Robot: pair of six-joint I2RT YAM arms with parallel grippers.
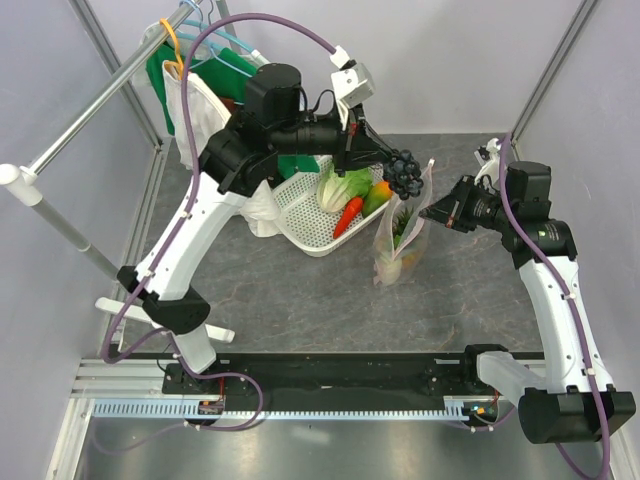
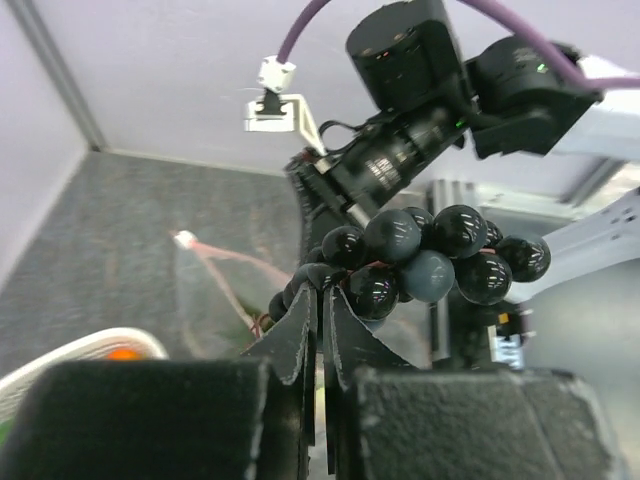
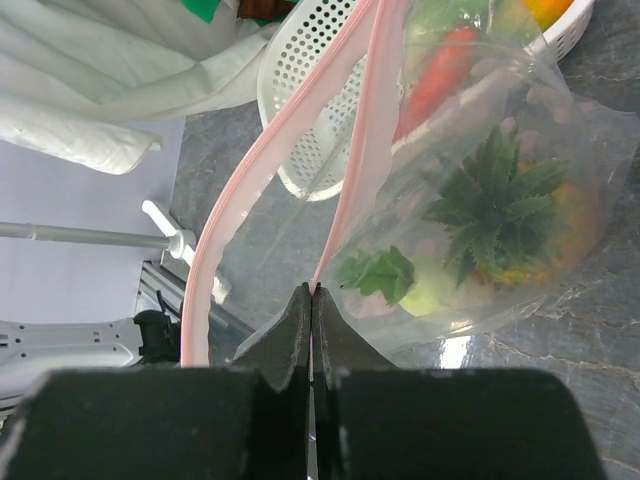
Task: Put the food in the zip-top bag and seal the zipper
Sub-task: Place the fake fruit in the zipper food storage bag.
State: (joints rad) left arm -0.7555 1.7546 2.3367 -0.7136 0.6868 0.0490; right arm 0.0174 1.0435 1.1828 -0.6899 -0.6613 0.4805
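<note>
My left gripper point(image 1: 392, 160) is shut on the dark purple grape bunch point(image 1: 405, 171) and holds it in the air just above the mouth of the zip-top bag point(image 1: 399, 245). The wrist view shows the fingers pinching the bunch point(image 2: 430, 255) at its near end, with the bag point(image 2: 215, 300) below. My right gripper point(image 1: 432, 211) is shut on the bag's pink zipper strip point(image 3: 365, 130) and holds the mouth up and open. Green leafy point(image 3: 490, 200) and round green point(image 3: 425, 295) pieces lie inside the bag. A red chili point(image 1: 347, 215), an orange fruit point(image 1: 383, 190) and a leafy green point(image 1: 338, 185) are in the basket.
The white lattice basket point(image 1: 305, 215) stands tilted just left of the bag, and it also shows in the right wrist view point(image 3: 305, 120). A clothes rail point(image 1: 90, 110) with hangers and white and green cloth point(image 1: 195, 110) runs along the back left. Grey walls enclose the table.
</note>
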